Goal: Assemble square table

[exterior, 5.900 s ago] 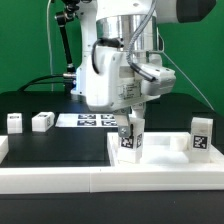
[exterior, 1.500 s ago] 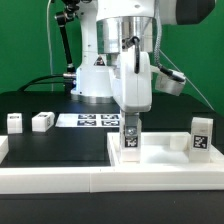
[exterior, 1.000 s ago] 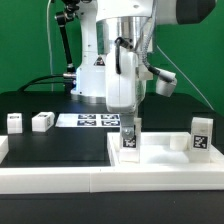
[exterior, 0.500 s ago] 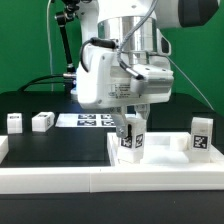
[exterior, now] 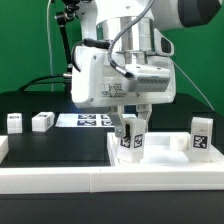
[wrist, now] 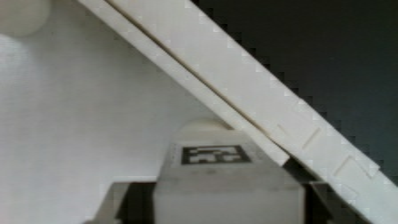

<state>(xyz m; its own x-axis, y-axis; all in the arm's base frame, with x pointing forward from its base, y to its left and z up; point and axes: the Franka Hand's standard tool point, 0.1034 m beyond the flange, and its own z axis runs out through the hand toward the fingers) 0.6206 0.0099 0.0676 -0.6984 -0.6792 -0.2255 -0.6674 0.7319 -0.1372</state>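
The white square tabletop lies flat at the front, towards the exterior view's right. My gripper points straight down and is shut on a white tagged leg, which stands upright on the tabletop near its left rim. In the wrist view the same leg sits between the dark fingers, with the tabletop's rim running diagonally past it. A second leg stands upright at the tabletop's right side. Two more legs lie loose on the black surface at the left.
The marker board lies flat behind the gripper. A long white rail edges the front of the black work surface. The arm's base and cables stand at the back centre.
The wrist has turned about its vertical axis over the last second, the hand's body swinging to the exterior view's left. The gripped leg stays at the same spot on the tabletop.
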